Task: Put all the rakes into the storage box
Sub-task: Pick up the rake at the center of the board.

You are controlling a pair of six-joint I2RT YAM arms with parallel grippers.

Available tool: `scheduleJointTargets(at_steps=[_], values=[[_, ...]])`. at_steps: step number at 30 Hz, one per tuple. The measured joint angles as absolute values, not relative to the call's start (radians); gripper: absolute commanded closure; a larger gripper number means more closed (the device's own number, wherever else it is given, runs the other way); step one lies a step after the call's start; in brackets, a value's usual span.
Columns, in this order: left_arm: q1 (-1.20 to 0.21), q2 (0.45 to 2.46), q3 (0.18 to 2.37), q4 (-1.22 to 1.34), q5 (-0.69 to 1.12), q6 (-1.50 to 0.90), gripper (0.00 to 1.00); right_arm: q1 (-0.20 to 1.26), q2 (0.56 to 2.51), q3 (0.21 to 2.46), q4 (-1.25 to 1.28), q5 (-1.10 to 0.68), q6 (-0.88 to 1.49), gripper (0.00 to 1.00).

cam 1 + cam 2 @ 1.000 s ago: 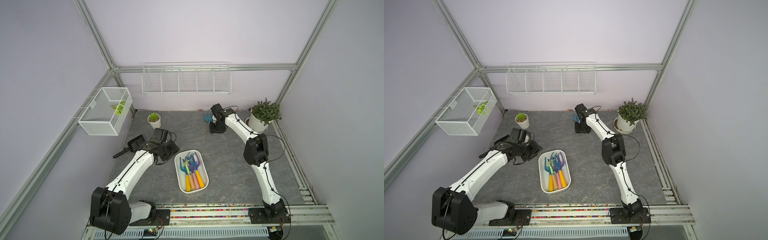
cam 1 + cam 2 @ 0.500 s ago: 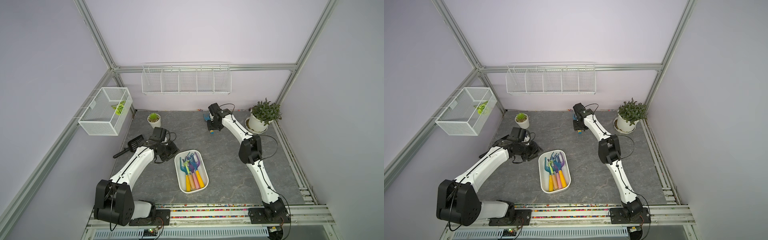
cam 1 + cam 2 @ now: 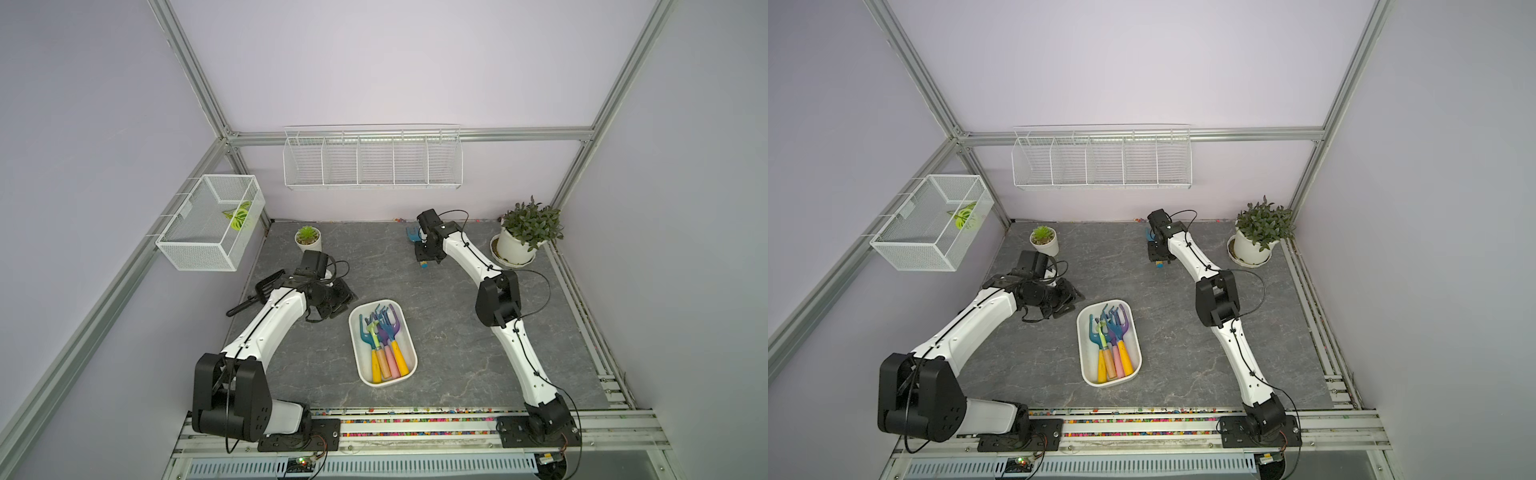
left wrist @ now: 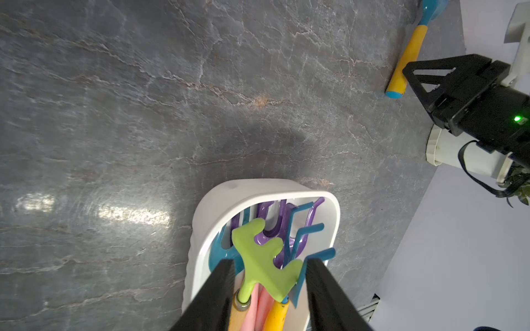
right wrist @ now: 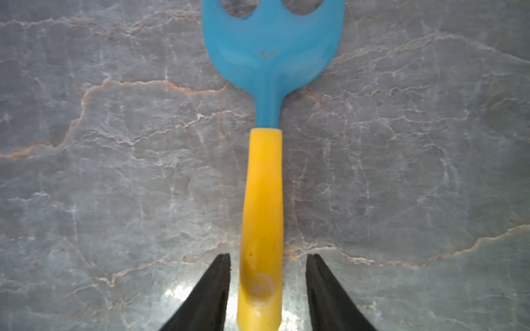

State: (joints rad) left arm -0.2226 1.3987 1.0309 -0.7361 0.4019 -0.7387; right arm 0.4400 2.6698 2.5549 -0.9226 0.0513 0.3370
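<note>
Left end effector point(image 4: 269, 260) spread; right end effector point(image 5: 268, 255) spread astride rake point(image 5: 262, 186), gaps flanking.

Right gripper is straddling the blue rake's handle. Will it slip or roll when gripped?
Probably stiff: the blue rake looks like moulded plastic. Its smooth round handle may twist in the right gripper, whose open jaws straddle its lower part, so the head could droop. Rolling seems unlikely: the broad head lies on the table.
</note>
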Motion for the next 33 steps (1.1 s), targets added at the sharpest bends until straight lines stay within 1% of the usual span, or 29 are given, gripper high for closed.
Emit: scheduleJointTargets(at_steps=[4, 8, 9, 11, 12, 16, 20, 25, 26, 30, 33], values=[[-0.223, 1.399, 1.031, -0.736, 0.402, -0.739, 0.54, 0.437, 2.670, 2.558, -0.915, 0.048, 0.342, 0.62], [-0.223, 1.399, 1.032, -0.736, 0.402, -0.739, 0.54, 0.437, 2.670, 2.558, -0.915, 0.047, 0.343, 0.63], [-0.223, 1.399, 1.032, -0.736, 0.402, -0.739, 0.54, 0.437, 2.670, 2.558, -0.915, 0.045, 0.343, 0.62], [-0.223, 1.399, 1.032, -0.736, 0.402, -0.739, 0.54, 0.437, 2.675, 2.561, -0.915, 0.040, 0.344, 0.56], [-0.223, 1.399, 1.032, -0.736, 0.402, -0.739, 0.54, 0.437, 2.679, 2.563, -0.914, 0.034, 0.344, 0.55], [-0.223, 1.390, 1.032, -0.736, 0.402, -0.745, 0.54, 0.437, 2.700, 2.565, -0.912, 0.014, 0.349, 0.55], [-0.223, 1.365, 1.031, -0.739, 0.402, -0.748, 0.54, 0.437, 2.707, 2.568, -0.909, 0.002, 0.362, 0.67], [-0.223, 1.341, 1.030, -0.743, 0.402, -0.751, 0.54, 0.437, 2.709, 2.569, -0.908, -0.003, 0.376, 0.97], [-0.223, 1.338, 1.030, -0.743, 0.402, -0.752, 0.54, 0.437, 2.709, 2.569, -0.908, -0.004, 0.377, 1.00], [-0.223, 1.333, 1.030, -0.743, 0.402, -0.755, 0.54, 0.437, 2.706, 2.563, -0.905, -0.012, 0.378, 1.00], [-0.223, 1.333, 1.030, -0.742, 0.405, -0.755, 0.54, 0.436, 2.640, 2.444, -0.863, -0.039, 0.382, 1.00]])
